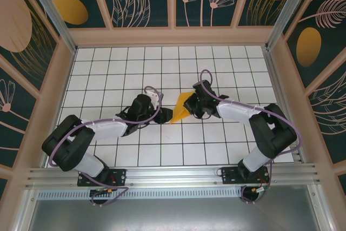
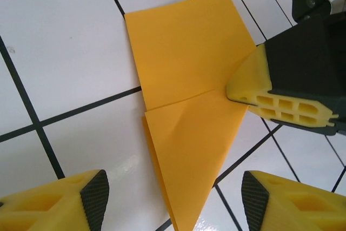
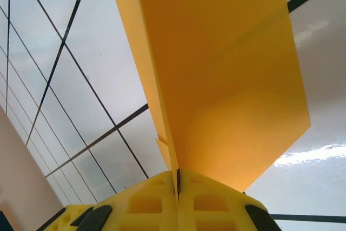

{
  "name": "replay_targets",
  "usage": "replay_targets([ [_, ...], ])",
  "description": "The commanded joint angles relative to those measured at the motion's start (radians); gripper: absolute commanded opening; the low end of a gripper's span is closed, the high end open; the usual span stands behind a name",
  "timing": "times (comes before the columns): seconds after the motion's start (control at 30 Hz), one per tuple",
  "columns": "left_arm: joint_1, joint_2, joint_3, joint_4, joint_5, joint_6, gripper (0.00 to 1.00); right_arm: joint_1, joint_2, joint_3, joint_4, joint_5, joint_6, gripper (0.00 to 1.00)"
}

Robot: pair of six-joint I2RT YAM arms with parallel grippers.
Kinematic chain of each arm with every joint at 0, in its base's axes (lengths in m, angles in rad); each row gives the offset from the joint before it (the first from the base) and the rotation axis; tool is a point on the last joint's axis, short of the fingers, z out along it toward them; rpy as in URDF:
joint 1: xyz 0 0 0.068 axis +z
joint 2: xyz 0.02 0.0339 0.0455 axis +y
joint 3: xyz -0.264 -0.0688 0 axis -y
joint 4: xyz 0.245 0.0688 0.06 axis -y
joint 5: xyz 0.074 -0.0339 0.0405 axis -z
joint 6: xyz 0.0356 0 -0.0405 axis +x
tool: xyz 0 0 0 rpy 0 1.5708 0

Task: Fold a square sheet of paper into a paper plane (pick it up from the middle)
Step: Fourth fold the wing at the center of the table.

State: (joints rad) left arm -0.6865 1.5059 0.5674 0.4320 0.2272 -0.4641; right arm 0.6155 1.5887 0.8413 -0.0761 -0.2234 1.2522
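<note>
The thin orange-yellow sheet of paper (image 1: 180,109) sits near the middle of the white gridded table top (image 1: 108,68). It is creased into a long shape, broad at one end and narrowing to a point. Seen from above, its long axis runs from the broad end at about 1 o'clock to the point at about 7 o'clock. In the left wrist view the sheet of paper (image 2: 184,79) looks low over the grid, with a fold line across its middle. I can't tell whether all of it rests flat.

The right arm's black-and-yellow gripper (image 1: 193,105) reaches in from 3 o'clock and is closed tight on the paper's right-hand edge, level with that fold line. Its own camera shows the fingers (image 3: 157,204) pressed together with the paper (image 3: 227,90) rising out from between them.

The left arm's gripper (image 1: 164,116) lies at the 7 o'clock end, at the point. Its jaws stand wide in the left wrist view (image 2: 173,196), holding nothing, and the tip runs down between them without touching either finger.

The left gripper is the nearer one to the pointed end. Any next crease would seem to turn on that, with the right-hand pinch acting as the anchor.
</note>
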Motion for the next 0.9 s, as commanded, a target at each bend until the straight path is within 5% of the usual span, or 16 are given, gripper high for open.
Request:
replay_targets([
  [0.0, -0.016, -0.021, -0.011, 0.115, -0.022, 0.123, 0.67, 0.01, 0.007, 0.011, -0.04, 0.045, 0.098, 0.0],
  [0.47, -0.072, 0.192, 0.071, 0.203, 0.03, 0.381, 0.6, 0.004, 0.08, 0.097, -0.108, 0.005, 0.152, 0.0],
  [0.87, -0.072, 0.314, 0.112, 0.221, 0.023, 0.472, 0.39, -0.016, 0.081, 0.094, -0.097, -0.03, 0.158, 0.0],
])
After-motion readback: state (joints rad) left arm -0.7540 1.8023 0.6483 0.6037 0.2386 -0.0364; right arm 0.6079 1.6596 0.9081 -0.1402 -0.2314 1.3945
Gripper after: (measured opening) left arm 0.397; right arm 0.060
